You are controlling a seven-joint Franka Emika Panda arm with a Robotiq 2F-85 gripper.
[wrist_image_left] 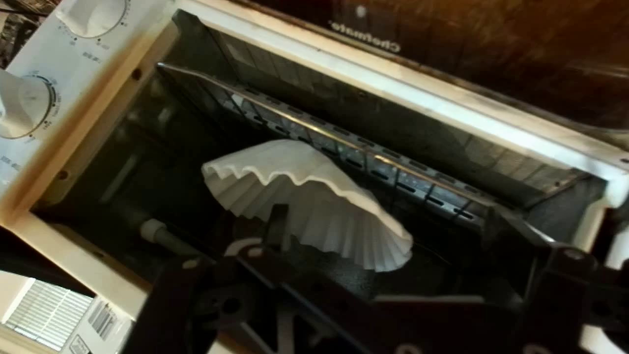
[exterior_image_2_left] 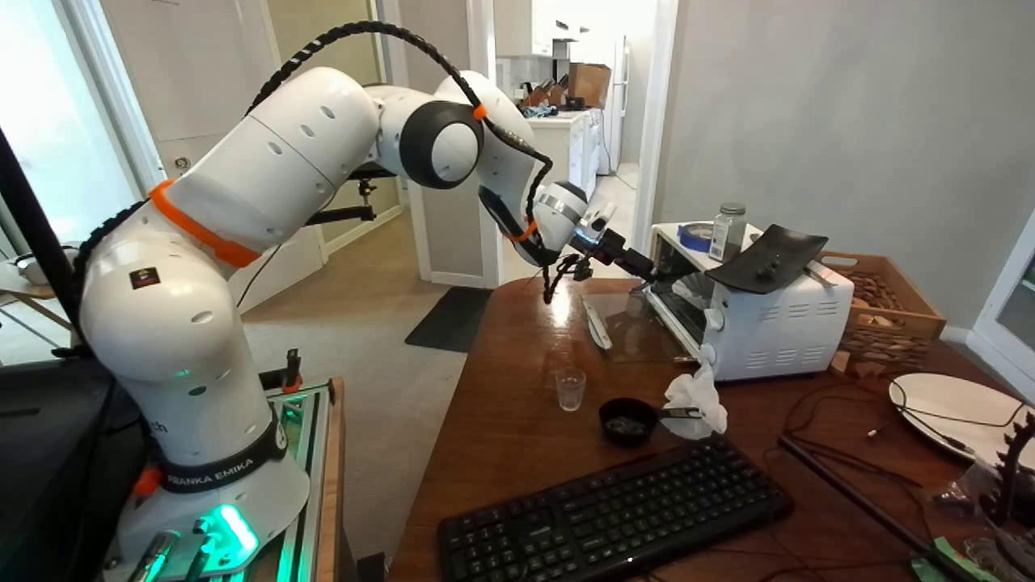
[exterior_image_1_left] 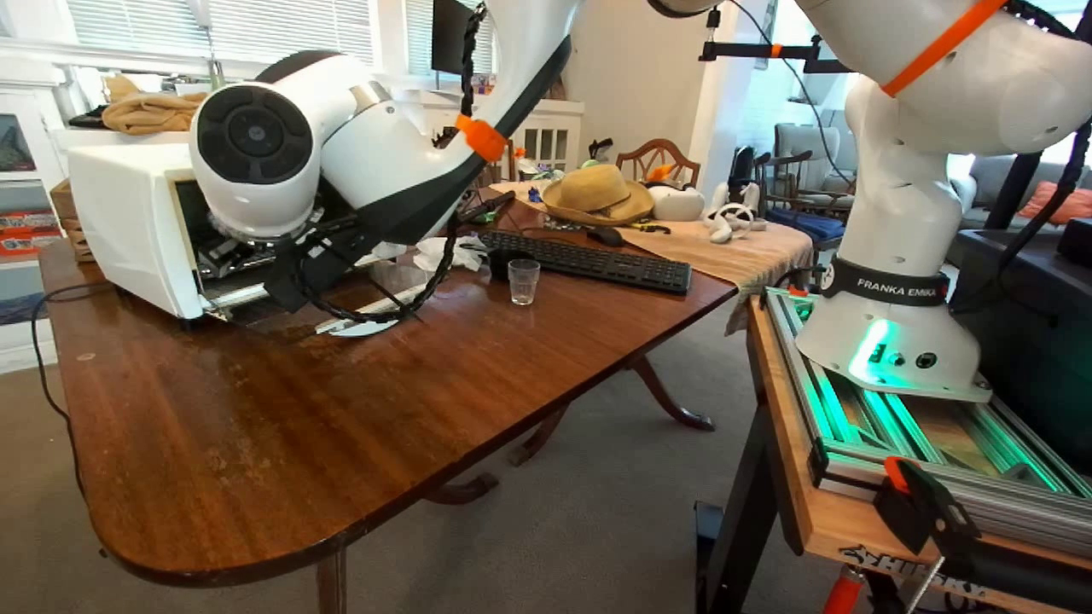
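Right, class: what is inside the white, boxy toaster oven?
A white pleated paper cup and a metal wire rack show; whatever the black gripper covers in the wrist view is hidden.

Your end effector point(wrist_image_left: 387, 221) stands at the mouth of the toaster oven point(wrist_image_left: 78, 260), its fingers point(wrist_image_left: 278, 223) well apart. One finger is in front of the white fluted cup point(wrist_image_left: 314, 191) inside the oven; contact is unclear. You see a wire rack point(wrist_image_left: 319, 129) crossing the oven's interior, two knobs point(wrist_image_left: 22, 103) on its front, and its open door point(wrist_image_left: 467, 54).
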